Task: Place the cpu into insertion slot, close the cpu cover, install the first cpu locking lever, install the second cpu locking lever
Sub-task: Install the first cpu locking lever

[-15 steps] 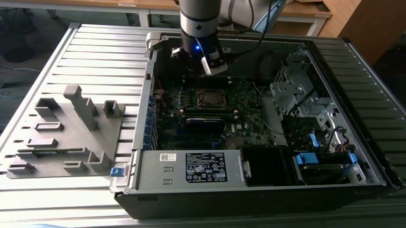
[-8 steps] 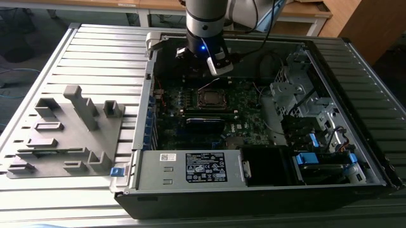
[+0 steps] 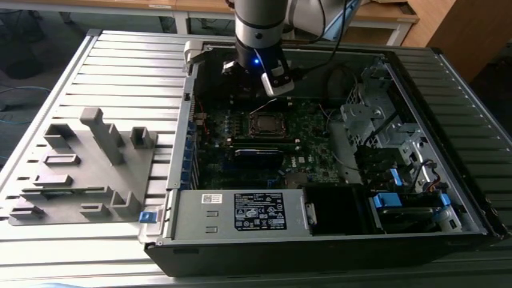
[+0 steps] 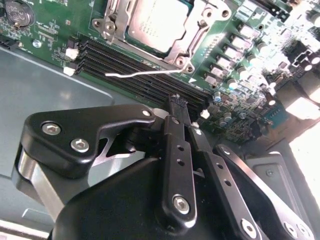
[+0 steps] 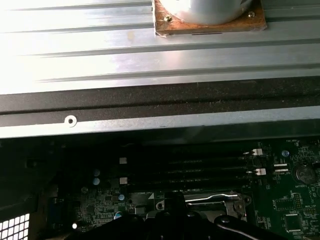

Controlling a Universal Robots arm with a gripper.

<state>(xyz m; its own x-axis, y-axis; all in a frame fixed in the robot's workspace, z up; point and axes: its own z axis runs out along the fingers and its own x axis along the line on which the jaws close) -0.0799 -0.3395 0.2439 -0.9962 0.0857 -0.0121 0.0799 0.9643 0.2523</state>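
Between the jaws there is nothing. In the second wrist view the gripper (image 4: 185, 116) has its two black fingers pressed together at the tips, closed and holding no part. It hangs a little above the board.

Near the tips is a locking lever (image 4: 145, 73). It is a thin silver wire with a small bend at its free end. It stands raised at a slant and is not hooked down. I think it is light, stiff and springy. It may slip off smooth fingers. The bent end looks like the best place to take hold, because the rest is too thin.

Past the lever is the cpu cover (image 4: 145, 50), a thin metal frame. It looks to be lying flat. Through its window shows the cpu (image 4: 155, 22), grey and flat, sitting inside the insertion slot (image 3: 267, 123). The cpu is likely light and easy to hurt, so only its edges should be touched.

Around the slot is the green circuit board (image 4: 50, 30), full of tiny parts that could break if bumped. In the exterior view the arm (image 3: 260, 30) reaches down into the open computer case (image 3: 448, 78), which lies on a ribbed grey table (image 3: 128, 66).
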